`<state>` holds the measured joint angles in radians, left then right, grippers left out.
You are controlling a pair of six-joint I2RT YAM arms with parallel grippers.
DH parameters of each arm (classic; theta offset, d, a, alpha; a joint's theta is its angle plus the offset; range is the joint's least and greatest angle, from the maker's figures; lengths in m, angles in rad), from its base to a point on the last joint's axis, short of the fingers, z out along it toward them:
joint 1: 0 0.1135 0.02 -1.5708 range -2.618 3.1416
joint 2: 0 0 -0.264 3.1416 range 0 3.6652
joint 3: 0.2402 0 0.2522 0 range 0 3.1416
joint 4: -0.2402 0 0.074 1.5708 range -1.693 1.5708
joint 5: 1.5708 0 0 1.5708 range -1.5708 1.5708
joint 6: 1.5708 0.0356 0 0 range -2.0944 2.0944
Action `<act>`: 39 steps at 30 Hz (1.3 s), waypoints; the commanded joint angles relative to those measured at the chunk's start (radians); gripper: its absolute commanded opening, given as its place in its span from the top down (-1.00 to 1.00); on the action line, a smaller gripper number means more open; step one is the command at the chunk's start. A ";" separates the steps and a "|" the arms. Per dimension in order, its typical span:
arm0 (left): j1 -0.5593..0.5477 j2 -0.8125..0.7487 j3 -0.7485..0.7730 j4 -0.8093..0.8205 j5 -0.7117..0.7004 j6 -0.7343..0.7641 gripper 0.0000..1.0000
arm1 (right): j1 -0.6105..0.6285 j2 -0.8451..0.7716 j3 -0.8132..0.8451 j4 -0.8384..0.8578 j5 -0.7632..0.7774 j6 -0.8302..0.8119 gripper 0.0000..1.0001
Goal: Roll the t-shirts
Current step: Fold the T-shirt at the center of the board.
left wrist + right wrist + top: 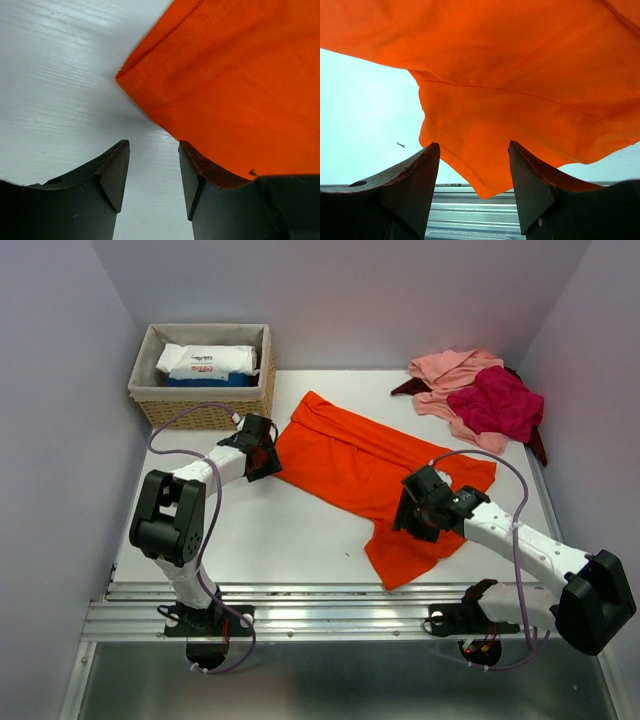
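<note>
Both spread wide, my left gripper (pixel 262 452) flanks the bright orange cloth t-shirt's (pixel 350 455) left edge and my right gripper (pixel 413 512) its near end, the cloth lying diagonally between.

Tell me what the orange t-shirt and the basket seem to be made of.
Orange t-shirt: soft matte cloth, likely cotton; it folds and drapes, with stitched hems visible. Basket: woven wicker or similar natural fibre, tan, with a pale fabric liner folded over its rim.
</note>
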<state>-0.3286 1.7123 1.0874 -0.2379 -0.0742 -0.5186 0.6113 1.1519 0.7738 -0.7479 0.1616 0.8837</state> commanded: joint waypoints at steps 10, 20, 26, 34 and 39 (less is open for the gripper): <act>0.031 0.036 -0.078 0.190 -0.111 -0.133 -0.09 | 0.106 -0.020 0.009 -0.044 0.012 -0.037 -0.27; 0.043 0.099 -0.032 0.209 -0.081 -0.130 1.00 | 0.501 0.159 0.054 -0.140 0.130 0.032 -0.25; 0.045 0.086 0.005 0.183 -0.078 -0.127 1.00 | 0.590 0.272 0.076 -0.189 0.213 0.072 -0.11; 0.045 0.081 0.014 0.176 -0.070 -0.123 1.00 | 0.599 0.311 0.047 -0.107 0.201 0.057 0.06; 0.043 0.086 0.017 0.175 -0.067 -0.123 1.00 | 0.599 0.325 0.018 -0.048 0.187 0.051 0.34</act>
<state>-0.2878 1.8053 1.0630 -0.0509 -0.1352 -0.6445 1.2049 1.4689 0.8051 -0.8490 0.3290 0.9211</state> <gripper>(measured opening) 0.023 0.372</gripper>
